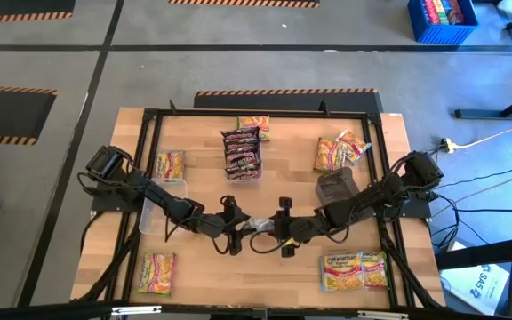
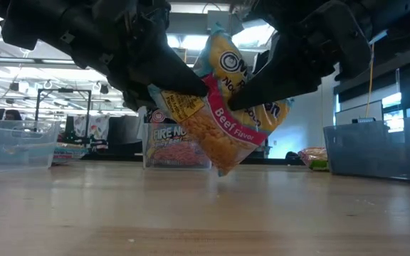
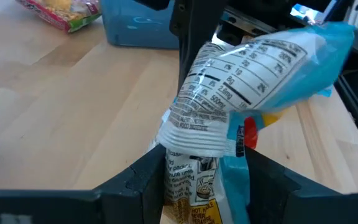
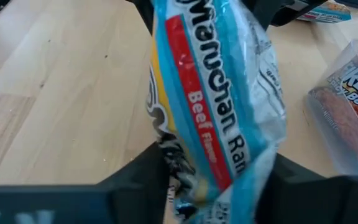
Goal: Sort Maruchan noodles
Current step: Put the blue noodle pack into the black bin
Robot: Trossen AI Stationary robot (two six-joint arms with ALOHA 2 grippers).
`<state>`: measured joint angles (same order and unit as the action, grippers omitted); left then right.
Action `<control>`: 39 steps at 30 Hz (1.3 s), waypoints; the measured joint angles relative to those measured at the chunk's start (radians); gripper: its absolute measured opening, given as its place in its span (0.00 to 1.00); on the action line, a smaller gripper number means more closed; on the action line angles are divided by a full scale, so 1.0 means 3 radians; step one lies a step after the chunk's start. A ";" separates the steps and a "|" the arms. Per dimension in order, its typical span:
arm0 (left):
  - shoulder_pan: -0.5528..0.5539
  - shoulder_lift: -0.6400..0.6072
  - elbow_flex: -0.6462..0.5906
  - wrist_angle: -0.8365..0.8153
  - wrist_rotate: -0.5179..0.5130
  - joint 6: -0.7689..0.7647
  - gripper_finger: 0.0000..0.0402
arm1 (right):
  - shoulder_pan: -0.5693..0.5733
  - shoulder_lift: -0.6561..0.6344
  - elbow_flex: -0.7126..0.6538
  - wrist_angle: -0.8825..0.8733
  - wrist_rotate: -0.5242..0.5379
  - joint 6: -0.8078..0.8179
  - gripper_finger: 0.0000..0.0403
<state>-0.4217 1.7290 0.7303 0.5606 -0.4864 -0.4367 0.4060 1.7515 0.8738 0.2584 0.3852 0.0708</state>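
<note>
Two dark, cable-draped jointed arms

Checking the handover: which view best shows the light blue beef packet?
The low view: the light blue beef packet hangs above the table between both grippers. The wrist views crop it close; the high view shows only a sliver.

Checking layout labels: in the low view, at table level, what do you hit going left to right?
Clear bin at far left → Fire noodle packet standing behind → light blue Beef Flavor packet held up between both grippers → dark-tinted bin at far right.
</note>
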 joint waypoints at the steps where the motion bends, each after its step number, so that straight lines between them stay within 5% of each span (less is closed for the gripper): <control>1: 0.0000 0.0000 0.0000 0.0001 -0.0001 0.0003 0.41 | -0.0001 0.0000 0.0000 -0.0001 0.0000 0.0001 0.34; 12: -0.0023 -0.0162 0.0001 -0.0267 -0.0044 0.0009 0.49 | -0.0005 -0.0147 0.0028 -0.0227 -0.0027 -0.0052 0.25; 20: -0.0110 -0.0529 -0.0002 -0.1104 0.0106 -0.0013 0.49 | -0.0002 -0.0848 0.0241 -0.1625 0.0154 0.0294 0.25; 31: -0.0215 -0.0509 0.0003 -0.1153 0.0079 -0.0006 0.49 | -0.0002 -0.1981 0.0427 -0.4050 0.0196 0.1405 0.25; 39: -0.0210 -0.0509 0.0003 -0.1144 -0.0035 0.0005 0.49 | -0.0005 -0.2167 0.0351 -0.5375 0.0358 0.2275 0.25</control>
<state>-0.4847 1.5764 0.7311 0.2173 -0.4969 -0.4351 0.4046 1.1014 0.9790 -1.3540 0.4926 0.7533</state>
